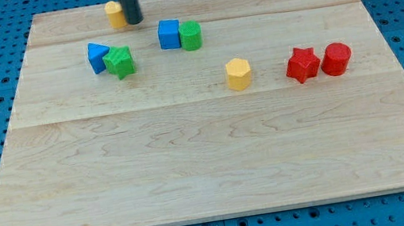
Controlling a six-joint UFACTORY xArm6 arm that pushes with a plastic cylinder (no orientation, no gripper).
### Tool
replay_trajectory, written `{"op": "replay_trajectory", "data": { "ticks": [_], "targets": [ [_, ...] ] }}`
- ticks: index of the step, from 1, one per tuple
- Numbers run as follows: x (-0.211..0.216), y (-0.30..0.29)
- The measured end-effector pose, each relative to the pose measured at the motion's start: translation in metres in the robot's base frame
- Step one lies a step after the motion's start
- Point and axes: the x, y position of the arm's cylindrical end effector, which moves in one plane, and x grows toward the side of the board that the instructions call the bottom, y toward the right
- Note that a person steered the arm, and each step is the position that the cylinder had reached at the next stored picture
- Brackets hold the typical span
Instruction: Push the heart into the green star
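Note:
A yellow block [114,14], apparently the heart, sits near the board's top edge, left of centre. My tip [134,22] stands right against its right side, and the rod hides part of it. The green star [121,62] lies below the yellow block, toward the view's bottom, touching a blue triangle [98,56] on its left. The star and the yellow block are apart.
A blue cube [168,34] and a green cylinder [190,35] sit together right of the star. A yellow hexagon [238,74] is near the centre. A red star [302,64] and a red cylinder [336,58] sit at the right. The wooden board [194,170] rests on a blue pegboard.

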Motion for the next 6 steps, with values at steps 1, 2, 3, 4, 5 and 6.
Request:
{"op": "replay_trajectory", "data": {
  "ticks": [1, 2, 3, 4, 5, 6],
  "targets": [
    [-0.028, 0.028],
    [-0.045, -0.025],
    [-0.005, -0.056],
    [0.012, -0.053],
    [-0.034, -0.112],
    [-0.009, -0.083]
  ]
}}
